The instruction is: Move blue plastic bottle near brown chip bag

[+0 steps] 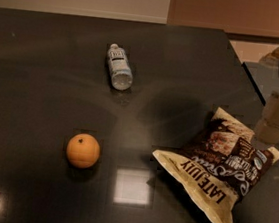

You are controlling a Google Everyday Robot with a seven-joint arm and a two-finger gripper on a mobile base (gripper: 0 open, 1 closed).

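Beside the brown chip bag (pixel 208 167), at right, hangs the claw (pixel 269 129); grip state: open.

Glossy dark table (pixel 44 62); clear smooth plastic bottle (pixel 119 67); crinkly chip bag (pixel 213 167); matt orange (pixel 82 150); pale matt gripper (pixel 274 121) at right edge.

Blue plastic bottle (pixel 119 67) lying down, brown chip bag (pixel 213 174) well apart, jaws by bag

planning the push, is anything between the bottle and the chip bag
Nothing visible: bare table between bottle and bag. The orange sits left of that line. The gripper is at the right edge by the bag.
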